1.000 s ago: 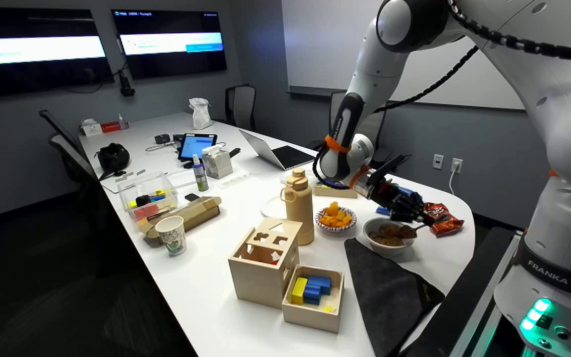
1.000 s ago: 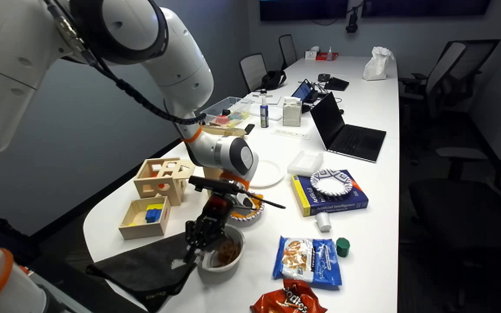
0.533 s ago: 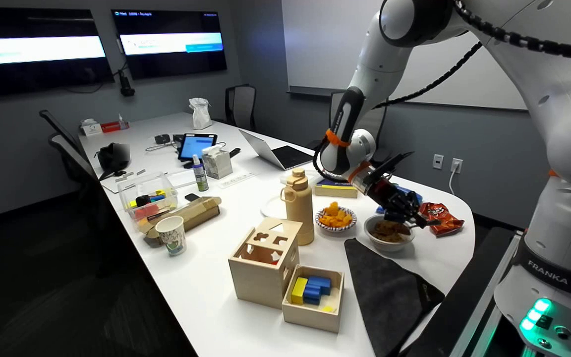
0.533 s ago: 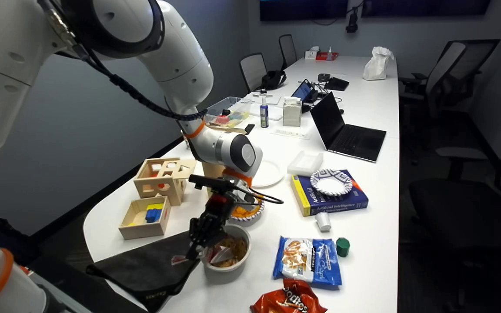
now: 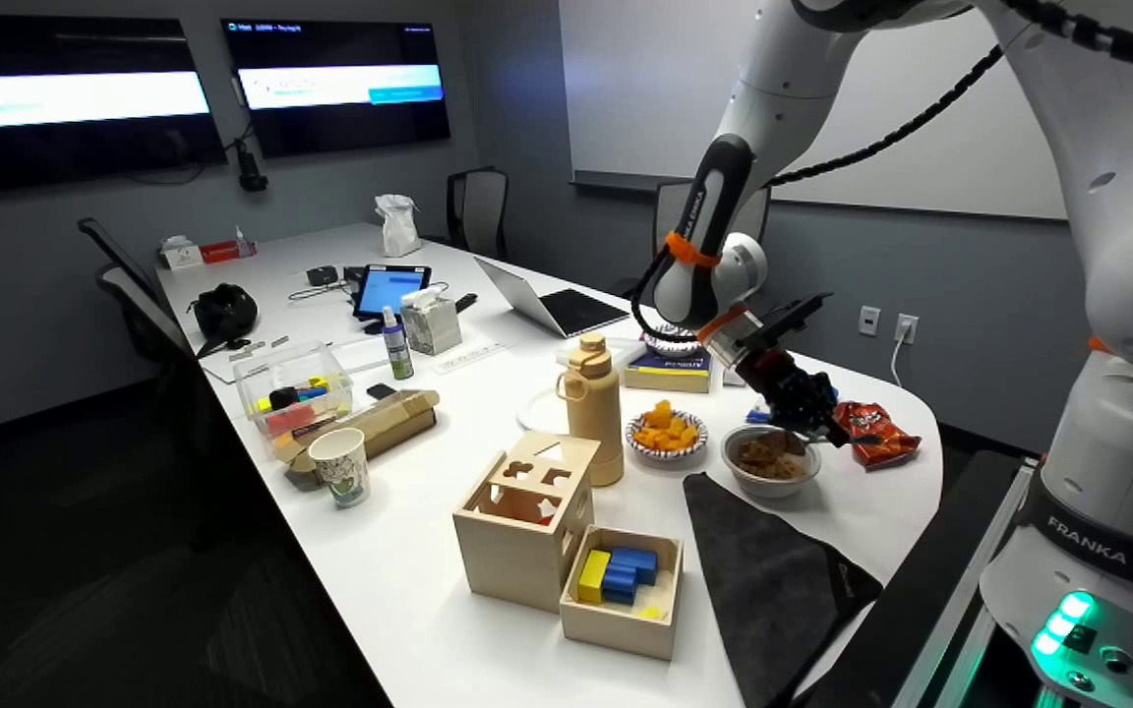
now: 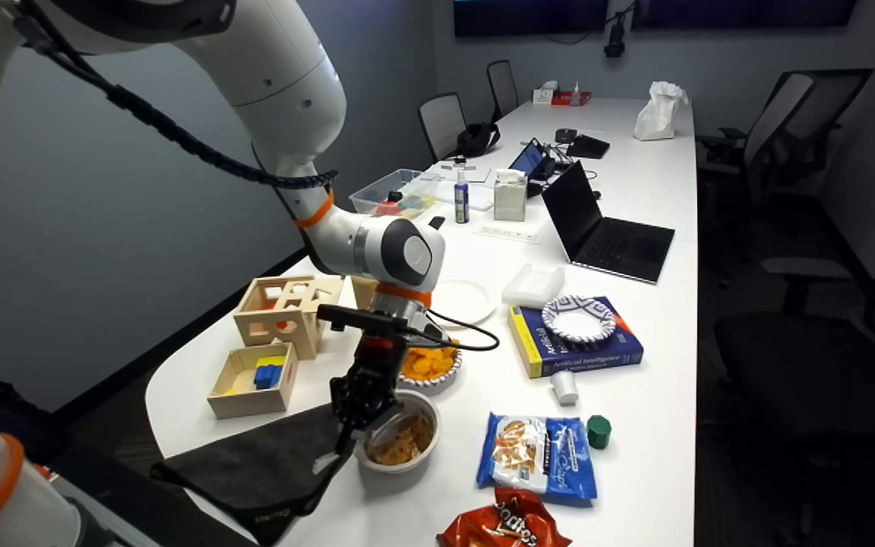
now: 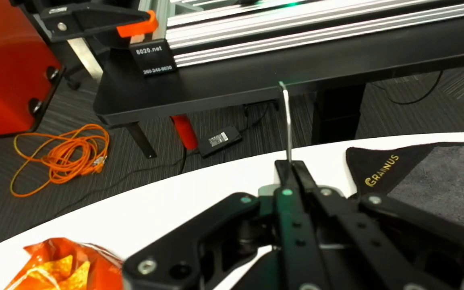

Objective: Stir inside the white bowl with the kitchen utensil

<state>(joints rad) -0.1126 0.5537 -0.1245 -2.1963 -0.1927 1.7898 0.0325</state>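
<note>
The white bowl (image 5: 771, 488) with tan-brown food bits stands on the table in both exterior views, also here (image 6: 435, 437). My gripper (image 5: 835, 436) is shut on the metal kitchen utensil (image 5: 865, 441), tilted down at the bowl's rim. In the wrist view the fingertips of the gripper (image 7: 290, 164) pinch the utensil's thin handle (image 7: 287, 121), which sticks out beyond them. The handle's end points away from the bowl. The utensil's head reaches into the bowl among the food; much of it is hidden. The bowl is out of the wrist view.
A patterned bowl of orange pieces (image 5: 666, 436) and a tan bottle (image 5: 593, 403) stand close by. A black cloth (image 5: 773, 580) lies in front of the bowl. A red chip bag (image 5: 876, 433) and a blue snack bag (image 6: 536, 458) lie beside it. A wooden shape box (image 5: 524, 526) stands further off.
The forearm and wrist have risen and shifted, and the gripper tilts more steeply. The utensil's head has moved within the bowl, and the bowl has shifted slightly.
</note>
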